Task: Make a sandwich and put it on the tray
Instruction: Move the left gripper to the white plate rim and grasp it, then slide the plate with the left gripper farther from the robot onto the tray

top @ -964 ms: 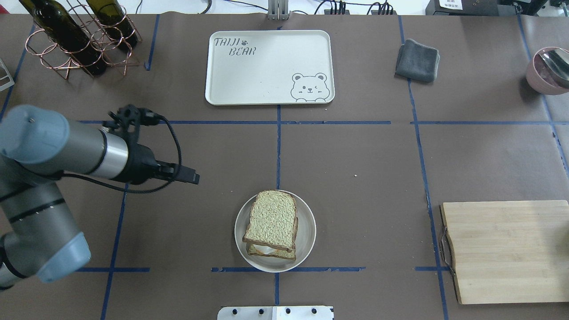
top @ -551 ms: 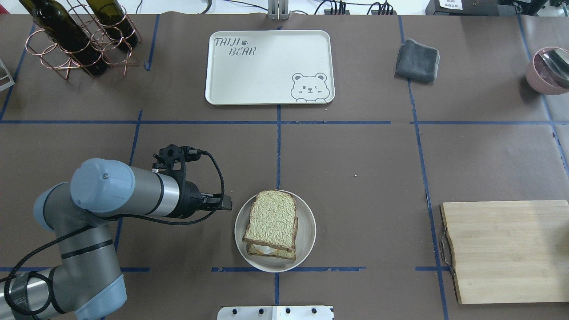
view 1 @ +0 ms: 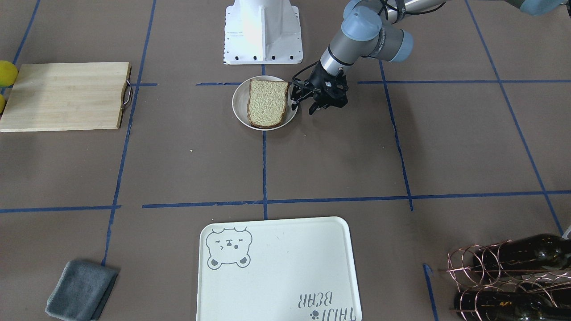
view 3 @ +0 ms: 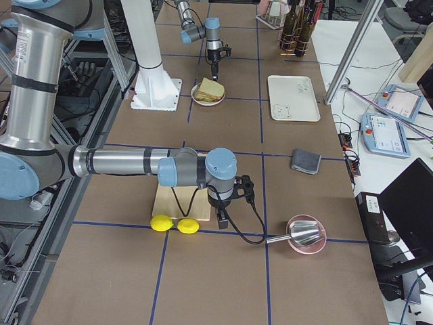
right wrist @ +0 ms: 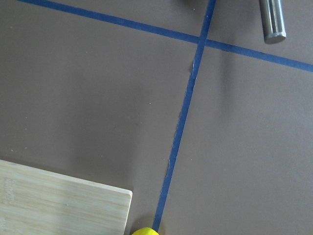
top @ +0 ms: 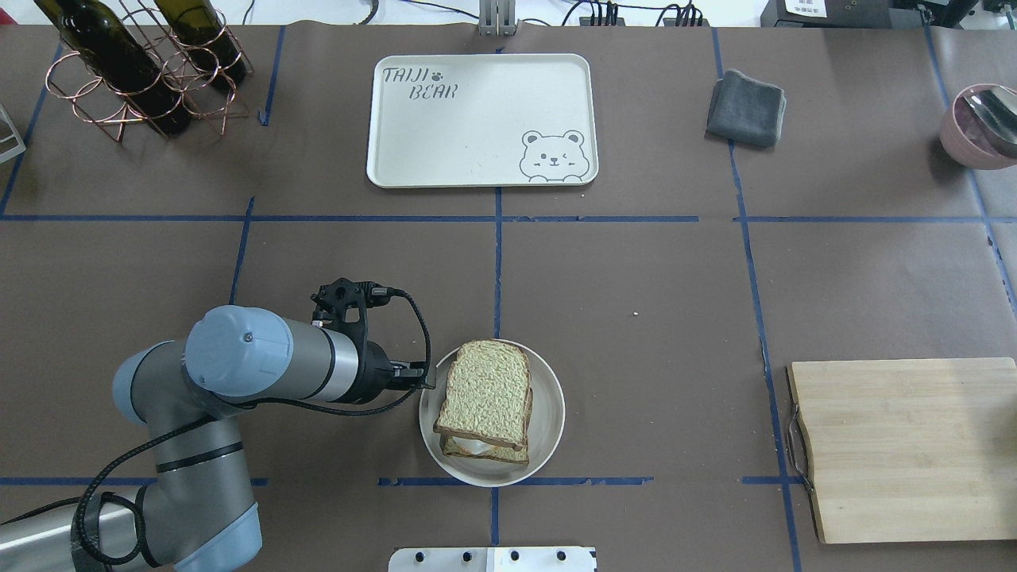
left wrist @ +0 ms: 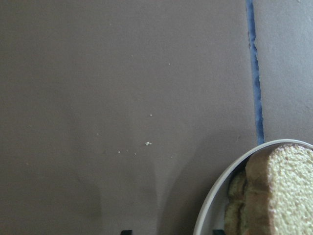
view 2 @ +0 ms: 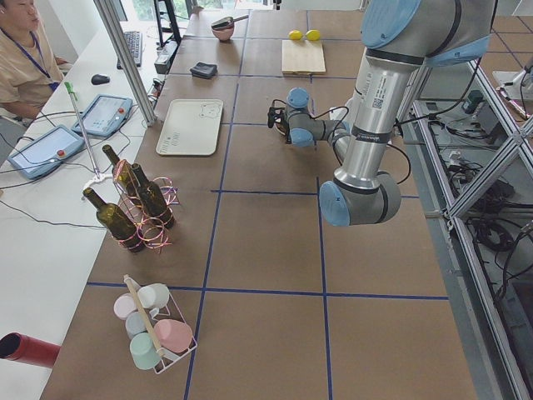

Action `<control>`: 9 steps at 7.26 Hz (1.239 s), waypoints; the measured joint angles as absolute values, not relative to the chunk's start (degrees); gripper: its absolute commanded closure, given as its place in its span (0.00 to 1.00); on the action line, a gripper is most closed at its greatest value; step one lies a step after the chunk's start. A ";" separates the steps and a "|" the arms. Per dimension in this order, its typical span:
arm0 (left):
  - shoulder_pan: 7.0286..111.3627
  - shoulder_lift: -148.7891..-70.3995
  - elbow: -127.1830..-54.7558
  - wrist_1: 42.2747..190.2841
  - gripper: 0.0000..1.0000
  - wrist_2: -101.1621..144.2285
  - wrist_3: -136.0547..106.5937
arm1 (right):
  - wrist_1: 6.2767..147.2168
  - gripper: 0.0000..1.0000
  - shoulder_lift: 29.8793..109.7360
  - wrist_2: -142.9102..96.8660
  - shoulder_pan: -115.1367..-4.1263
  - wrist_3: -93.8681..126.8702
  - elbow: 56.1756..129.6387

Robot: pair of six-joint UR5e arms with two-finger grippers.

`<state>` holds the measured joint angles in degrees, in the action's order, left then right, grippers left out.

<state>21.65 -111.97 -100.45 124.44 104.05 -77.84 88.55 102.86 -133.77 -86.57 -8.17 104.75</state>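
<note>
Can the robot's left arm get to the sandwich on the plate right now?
Probably yes. The left tool hangs right beside the plate, open, and nothing stands between it and the sandwich; the top slice is bare.

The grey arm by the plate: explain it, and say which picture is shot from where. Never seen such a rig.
It is the robot's left arm, one of two. Its two-finger left gripper stands open beside the plate and holds nothing. Two pictures look down on the table, from overhead and facing the robot; two look from the table's ends; two come from wrist cameras. The sandwich lies on the plate; the tray has nothing on it. A cutting board, grey cloth and bottle rack lie around. The right gripper hangs by the board.
</note>
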 measured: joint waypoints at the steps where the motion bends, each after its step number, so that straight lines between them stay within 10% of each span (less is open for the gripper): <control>1: 21.33 -112.26 -100.06 124.50 0.63 104.05 -77.84 | 88.53 0.00 102.77 -133.77 -86.57 -8.17 104.73; 3: 20.99 -112.33 -98.41 126.70 0.75 104.06 -77.81 | 88.56 0.00 102.68 -133.77 -86.57 -8.17 104.72; 4: 20.96 -112.34 -97.00 129.34 0.99 104.11 -77.84 | 88.57 0.00 102.64 -133.77 -86.57 -8.16 104.71; 9: 20.92 -112.32 -97.01 132.08 1.00 104.64 -77.96 | 88.51 0.00 102.57 -133.77 -86.57 -8.07 104.65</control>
<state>20.92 -112.32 -97.01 132.08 104.64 -77.96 88.51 102.57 -133.77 -86.57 -8.07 104.65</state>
